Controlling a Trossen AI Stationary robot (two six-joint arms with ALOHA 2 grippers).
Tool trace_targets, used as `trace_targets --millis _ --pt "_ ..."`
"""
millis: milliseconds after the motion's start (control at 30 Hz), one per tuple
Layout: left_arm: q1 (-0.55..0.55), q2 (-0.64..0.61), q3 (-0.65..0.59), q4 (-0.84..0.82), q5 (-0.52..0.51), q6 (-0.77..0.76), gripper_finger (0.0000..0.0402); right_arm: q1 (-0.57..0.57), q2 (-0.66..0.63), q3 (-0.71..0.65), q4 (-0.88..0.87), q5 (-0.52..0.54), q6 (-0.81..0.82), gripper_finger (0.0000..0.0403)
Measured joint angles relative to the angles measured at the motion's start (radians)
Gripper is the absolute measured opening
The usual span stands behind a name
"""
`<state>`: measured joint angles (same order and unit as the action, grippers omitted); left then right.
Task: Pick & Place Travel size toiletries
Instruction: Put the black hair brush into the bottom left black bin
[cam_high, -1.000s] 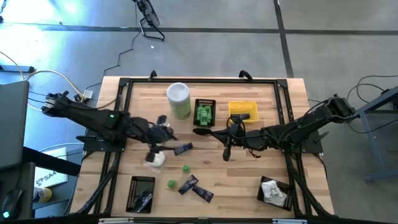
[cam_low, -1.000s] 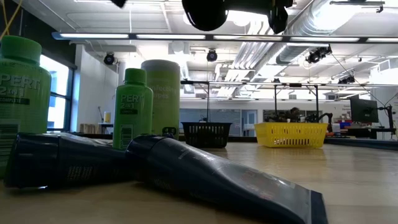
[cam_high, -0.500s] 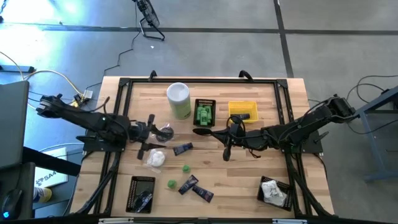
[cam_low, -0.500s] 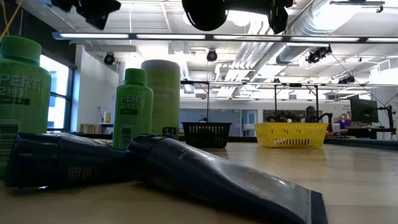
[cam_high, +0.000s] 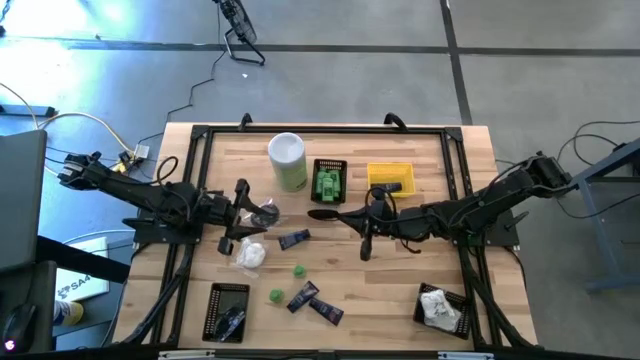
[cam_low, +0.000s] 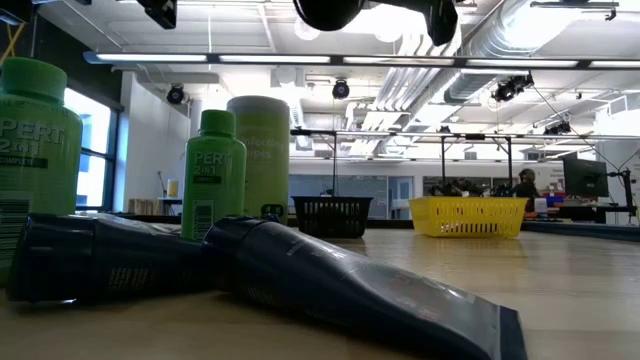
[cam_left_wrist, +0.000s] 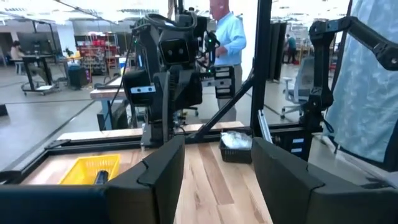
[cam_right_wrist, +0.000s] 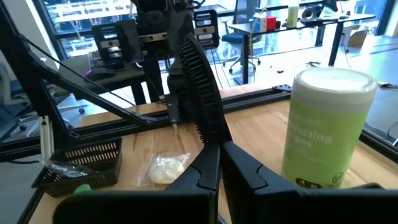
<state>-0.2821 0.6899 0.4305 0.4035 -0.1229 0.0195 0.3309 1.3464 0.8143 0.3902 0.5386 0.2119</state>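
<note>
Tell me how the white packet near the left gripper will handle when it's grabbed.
The white packet looks crumpled and lumpy, so it is probably soft and will squash between fingers. It lies flat, unlikely to roll. The open left gripper may pinch only loose wrapping.

Nearer green bottle (cam_low: 36, 160): "PERT" in white capitals, with "2in1" under it, then a small line that seems to read "COMPLETE".
Second green bottle (cam_low: 213, 175): "PERT", then "2in1" beneath it, then a small line too fine to read.
White-and-green canister (cam_right_wrist: 326, 124): pale lettering, partly hidden, reading "...fecting" over "...pes".
Dark navy tubes (cam_low: 300, 270): fine print on the side, not legible.
</note>
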Motion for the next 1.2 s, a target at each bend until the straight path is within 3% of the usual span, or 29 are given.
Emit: trace_targets --millis 767,1033,1200 --pt "0.000 0.002 0.000 -0.044 -0.001 -0.018 0.0182 -0.012 0.035 0.000 0.118 -0.103 -0.063 0.0003" --pt "0.000 0.002 0.000 -0.089 -0.216 -0.115 0.0182 -0.028 0.062 0.000 0.185 -0.142 -0.091 0.0003" --pt "0.000 0.011 0.001 -0.106 -0.228 -0.133 0.0182 -0.040 0.082 0.000 0.237 -0.161 -0.111 0.0003"
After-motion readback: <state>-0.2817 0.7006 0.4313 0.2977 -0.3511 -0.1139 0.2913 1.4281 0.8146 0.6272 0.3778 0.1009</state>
